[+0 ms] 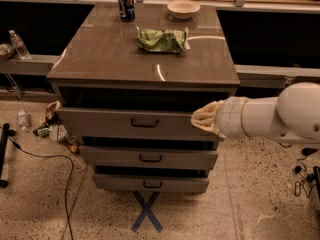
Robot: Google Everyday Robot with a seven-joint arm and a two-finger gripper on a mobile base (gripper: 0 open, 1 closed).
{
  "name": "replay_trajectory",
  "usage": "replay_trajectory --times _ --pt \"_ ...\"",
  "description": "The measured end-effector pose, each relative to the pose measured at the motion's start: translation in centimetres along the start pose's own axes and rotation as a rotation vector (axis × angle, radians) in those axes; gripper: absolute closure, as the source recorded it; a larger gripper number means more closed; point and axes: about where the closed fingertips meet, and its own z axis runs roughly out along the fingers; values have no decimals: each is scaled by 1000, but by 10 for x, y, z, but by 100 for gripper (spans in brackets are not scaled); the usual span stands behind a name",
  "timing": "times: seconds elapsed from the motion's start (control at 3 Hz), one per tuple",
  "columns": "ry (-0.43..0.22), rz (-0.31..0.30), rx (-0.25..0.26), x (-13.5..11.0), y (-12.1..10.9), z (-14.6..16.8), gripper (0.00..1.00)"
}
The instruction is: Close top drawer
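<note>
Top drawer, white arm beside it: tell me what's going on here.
The robot's gripper is at the right end of the top drawer front, with the white arm reaching in from the right. The drawer is pulled out, with a dark gap under the cabinet top, so it is not yet closed. A soda can, a bowl and a green bag sit on top.

Blue tape X [146, 211] marking floor below drawers; blue can [126, 4] showing no readable wording. Gripper [204, 119] sitting at top drawer [110, 122] front, right end.
</note>
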Motion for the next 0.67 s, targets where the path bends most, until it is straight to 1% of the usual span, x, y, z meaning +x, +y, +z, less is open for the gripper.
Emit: replay_trajectory --times 0.33,0.67 --pt "-129 24 32 -45 -34 -38 100" --pt "-145 20 37 -55 -40 -42 75"
